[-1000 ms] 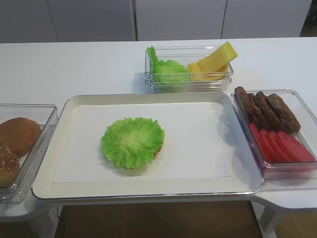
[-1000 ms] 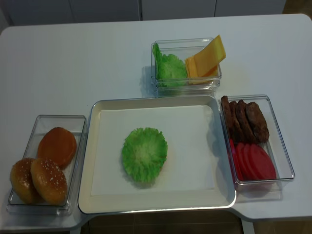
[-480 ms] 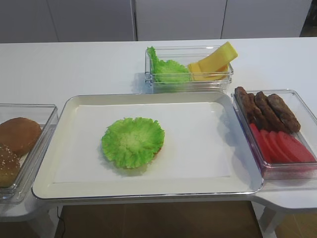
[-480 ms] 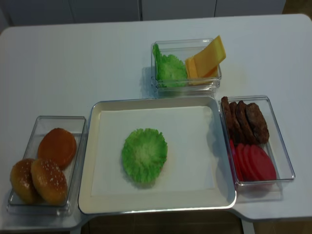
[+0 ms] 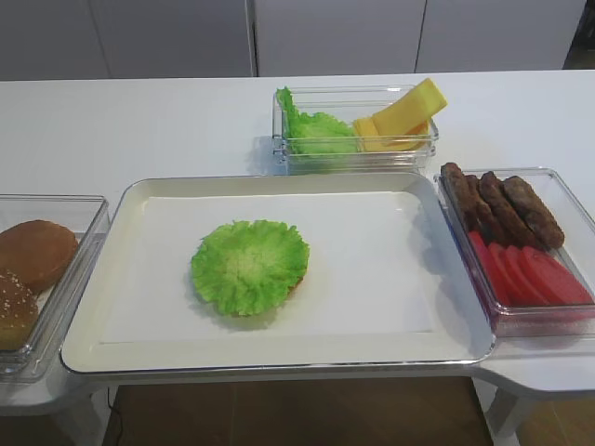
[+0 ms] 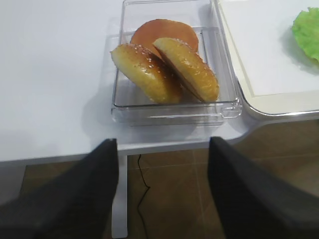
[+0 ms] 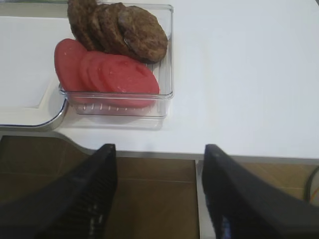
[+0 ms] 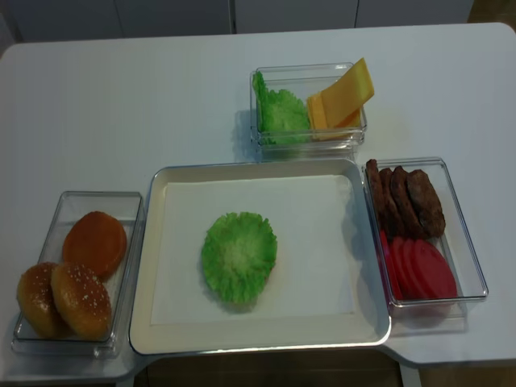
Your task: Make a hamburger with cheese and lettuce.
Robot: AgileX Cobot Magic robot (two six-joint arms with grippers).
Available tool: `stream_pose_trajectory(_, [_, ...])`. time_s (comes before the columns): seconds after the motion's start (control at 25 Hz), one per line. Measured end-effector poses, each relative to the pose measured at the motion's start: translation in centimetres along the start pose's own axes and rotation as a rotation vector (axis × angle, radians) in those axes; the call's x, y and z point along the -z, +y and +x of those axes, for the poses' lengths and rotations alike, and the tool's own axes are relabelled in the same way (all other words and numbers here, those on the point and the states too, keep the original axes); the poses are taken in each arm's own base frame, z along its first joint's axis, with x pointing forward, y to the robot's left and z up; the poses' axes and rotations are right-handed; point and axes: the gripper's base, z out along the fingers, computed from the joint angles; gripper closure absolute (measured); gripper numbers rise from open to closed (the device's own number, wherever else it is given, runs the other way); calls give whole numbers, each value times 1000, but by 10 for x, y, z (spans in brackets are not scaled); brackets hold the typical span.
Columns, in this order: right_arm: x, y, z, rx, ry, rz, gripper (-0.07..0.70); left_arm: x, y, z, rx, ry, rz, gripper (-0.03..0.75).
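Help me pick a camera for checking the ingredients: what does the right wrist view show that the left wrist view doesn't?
Only the right wrist view shows the meat patties and tomato slices in their clear box, with the right gripper open, off the table's edge. Only the left wrist view shows the domed buns in their clear box, an edge of the lettuce, and the open left gripper. Both show a corner of the tray and the white table. Neither shows the cheese.

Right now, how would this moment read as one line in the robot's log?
lettuce on tray, covering bun | cheese in rear box | left gripper open, off table | right gripper open, off table
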Motion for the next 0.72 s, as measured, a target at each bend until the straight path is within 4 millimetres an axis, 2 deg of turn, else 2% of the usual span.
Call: stream_pose_trajectory(0.72, [-2,0,1,8,7,-4,199,0,0,0,0,0,0,293])
